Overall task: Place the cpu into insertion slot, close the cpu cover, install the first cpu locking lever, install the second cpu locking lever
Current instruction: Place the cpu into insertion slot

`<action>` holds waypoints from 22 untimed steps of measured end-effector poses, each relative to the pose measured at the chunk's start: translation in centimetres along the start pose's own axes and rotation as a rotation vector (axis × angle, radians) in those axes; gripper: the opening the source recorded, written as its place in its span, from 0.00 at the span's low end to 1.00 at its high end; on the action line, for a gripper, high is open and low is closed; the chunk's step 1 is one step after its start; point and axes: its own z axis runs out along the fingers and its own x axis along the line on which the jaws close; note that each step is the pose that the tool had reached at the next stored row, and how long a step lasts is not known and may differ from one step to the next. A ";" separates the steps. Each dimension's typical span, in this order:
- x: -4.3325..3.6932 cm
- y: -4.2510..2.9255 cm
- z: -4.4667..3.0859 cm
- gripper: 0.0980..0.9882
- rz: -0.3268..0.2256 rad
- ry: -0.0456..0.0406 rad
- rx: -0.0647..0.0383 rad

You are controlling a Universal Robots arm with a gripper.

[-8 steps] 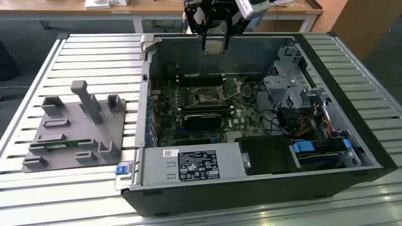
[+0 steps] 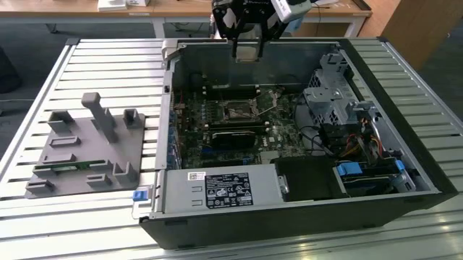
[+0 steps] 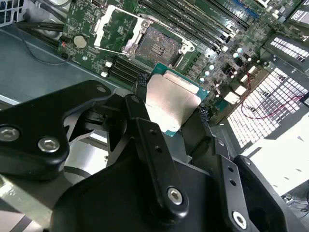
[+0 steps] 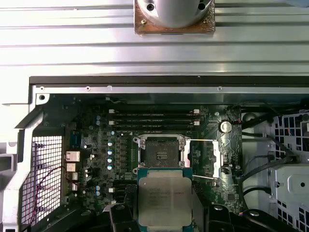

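My gripper hangs above the far wall of the open computer case, shut on the cpu. In both wrist views the cpu is a flat square chip with a dull silver top and a green rim, pinched at two opposite edges by the black fingers. The insertion slot lies bare and dark on the green board, some way below the chip. The cpu cover is swung open beside the slot. Thin wire levers stand loose next to it.
Long black memory slots run along one side of the socket. A drive cage with cables sits at the exterior view's right, and a power supply sits at the near end. On the slatted table, a grey fixture block stands at the exterior view's left.
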 end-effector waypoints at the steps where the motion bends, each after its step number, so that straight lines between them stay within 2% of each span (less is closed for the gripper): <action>1: 0.00 0.00 0.00 0.49 0.003 -0.0003 0.000; 22: 0.03 -0.01 0.07 0.49 0.114 -0.0101 -0.002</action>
